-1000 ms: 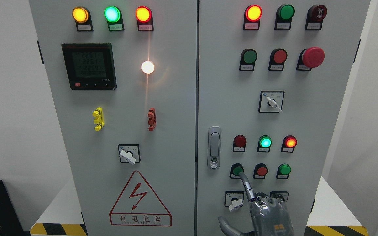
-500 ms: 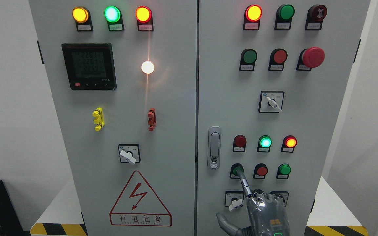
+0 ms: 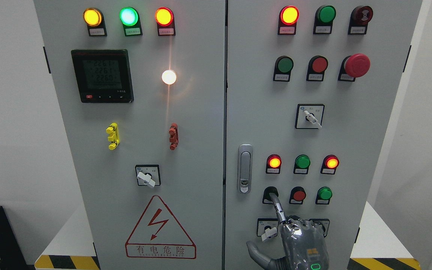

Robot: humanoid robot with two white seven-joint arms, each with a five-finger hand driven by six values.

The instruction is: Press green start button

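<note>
My right hand [image 3: 302,240] comes up from the bottom edge in front of a tall grey control cabinet [image 3: 246,112], its back toward me. It holds nothing. The index finger [image 3: 278,208] is stretched straight out, the other fingers are curled into the palm, and the thumb sticks out low to the side. I keep it in this pointing shape so that one narrow tip meets the panel and no knuckle brushes a neighbouring control. The green start button [image 3: 268,192] sits just above my knuckles, at the near end of a row of three. My fingertip lies right on it and covers most of its face, so only its dark collar and a sliver of the cap show. I judge the press is under way, though I cannot tell how far in the button has gone. Just beyond it in the same row are a red button [image 3: 299,195] and then another green button [image 3: 324,193], close enough that a sideways drift could hit the wrong one. Directly above my fingertip a lamp [image 3: 274,162] glows red-orange. The green lamp [image 3: 302,162] beside it is dark. A small white-handled rotary switch [image 3: 268,228] sits just beside my index knuckle, apart from it. My left hand is out of view.
</note>
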